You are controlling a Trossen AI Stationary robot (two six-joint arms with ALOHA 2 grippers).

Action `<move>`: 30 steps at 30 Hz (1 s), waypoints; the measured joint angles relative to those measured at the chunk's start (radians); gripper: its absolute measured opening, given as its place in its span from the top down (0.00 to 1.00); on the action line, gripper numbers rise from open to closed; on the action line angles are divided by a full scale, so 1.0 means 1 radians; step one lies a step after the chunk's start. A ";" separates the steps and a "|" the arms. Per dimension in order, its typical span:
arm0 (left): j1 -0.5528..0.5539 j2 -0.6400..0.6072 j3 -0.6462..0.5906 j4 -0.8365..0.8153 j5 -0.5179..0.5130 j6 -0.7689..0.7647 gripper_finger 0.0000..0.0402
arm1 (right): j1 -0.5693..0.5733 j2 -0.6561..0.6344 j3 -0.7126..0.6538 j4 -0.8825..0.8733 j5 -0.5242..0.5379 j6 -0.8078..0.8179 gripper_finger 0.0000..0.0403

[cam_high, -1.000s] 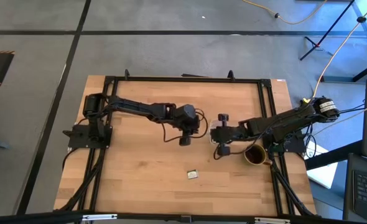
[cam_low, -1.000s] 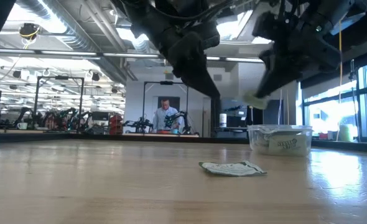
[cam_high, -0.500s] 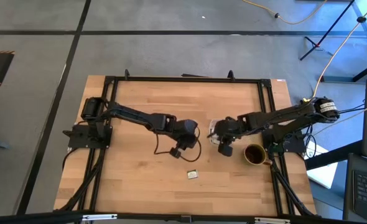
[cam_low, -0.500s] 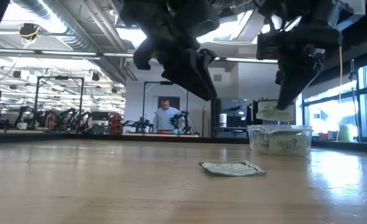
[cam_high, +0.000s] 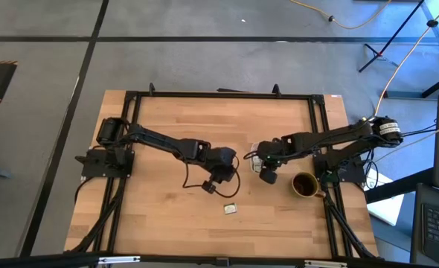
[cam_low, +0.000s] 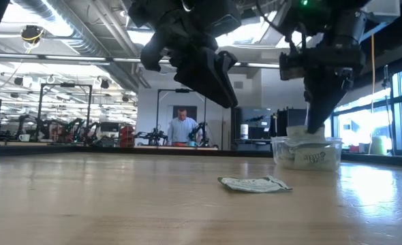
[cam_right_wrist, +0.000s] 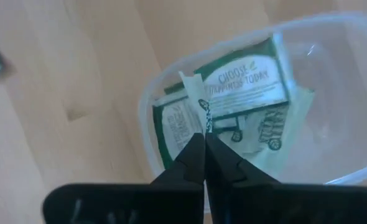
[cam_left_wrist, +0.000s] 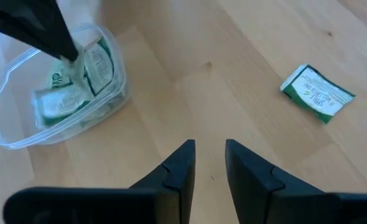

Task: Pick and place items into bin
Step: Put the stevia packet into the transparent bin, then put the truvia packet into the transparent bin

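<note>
Right gripper [cam_right_wrist: 203,134] is over the small clear plastic tub with rounded corners [cam_right_wrist: 333,37], fingers pinched fully together on the edge of a pale green-and-white flat packet [cam_right_wrist: 193,93], which hangs just above the packets already lying in the tub [cam_right_wrist: 246,81]. In the low view its tip is right at the tub's rim [cam_low: 306,141].

Left gripper [cam_left_wrist: 209,155] hovers above bare wood, fingers a narrow gap apart and holding nothing.

One loose green-and-white packet [cam_high: 231,209] lies flat on the light wooden tabletop [cam_high: 160,216], near the front edge and well apart from the tub. Nothing sits between it and the left gripper.

A tan mug [cam_high: 304,184] stands just beside the right arm, near the table's right edge, clear of the tub.

A person [cam_low: 182,127] stands at a bench in the room beyond the table.
</note>
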 joint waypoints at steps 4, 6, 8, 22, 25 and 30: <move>0.000 0.000 0.000 -0.002 0.001 0.000 0.80 | 0.000 0.037 0.000 -0.001 -0.018 -0.004 1.00; 0.000 0.000 0.000 -0.002 0.001 0.000 0.79 | 0.000 0.043 0.000 -0.002 -0.018 -0.004 1.00; -0.001 0.000 0.000 -0.002 0.001 0.000 0.79 | 0.000 0.041 0.000 0.004 -0.017 -0.007 0.98; -0.075 0.009 0.000 0.045 -0.003 0.060 0.73 | 0.000 0.040 0.010 -0.004 0.192 0.003 0.67; -0.096 0.041 -0.001 0.069 -0.002 0.045 0.75 | 0.000 0.039 0.038 0.000 0.260 0.023 0.65; -0.133 0.111 -0.001 0.130 -0.003 0.003 0.79 | 0.000 0.039 0.071 0.001 0.272 0.027 0.64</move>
